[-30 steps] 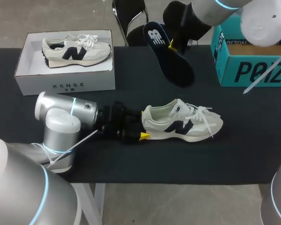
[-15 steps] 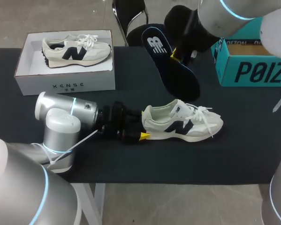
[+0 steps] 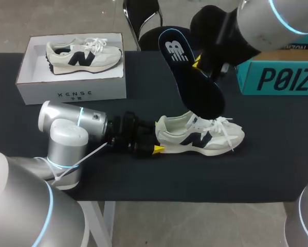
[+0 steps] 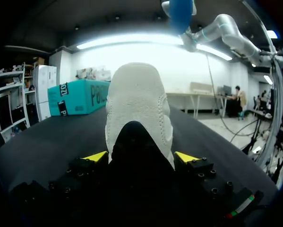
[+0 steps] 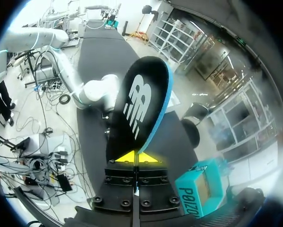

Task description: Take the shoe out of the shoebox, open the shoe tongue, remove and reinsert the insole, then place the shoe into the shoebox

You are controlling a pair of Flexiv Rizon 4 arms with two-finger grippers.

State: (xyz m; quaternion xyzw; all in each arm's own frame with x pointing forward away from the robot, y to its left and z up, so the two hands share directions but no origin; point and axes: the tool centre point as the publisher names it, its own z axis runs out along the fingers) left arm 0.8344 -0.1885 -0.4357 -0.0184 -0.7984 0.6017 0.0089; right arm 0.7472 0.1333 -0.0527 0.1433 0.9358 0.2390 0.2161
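Observation:
A cream shoe with a dark logo stands upright on the black table, toe to the right. My left gripper grips its heel, one yellow tip on each side; in the left wrist view the heel fills the space between the fingers of that gripper. The dark insole with a blue edge hangs in the air above the shoe's opening, and my right gripper is shut on it. In the right wrist view the insole stands out ahead of the gripper.
A white shoebox at the back left holds a second cream shoe. A teal box stands at the back right. Bare table lies in front of the shoe.
My right arm has carried the insole up and toward the shoe on the table. The left arm and the shoe have stayed still.

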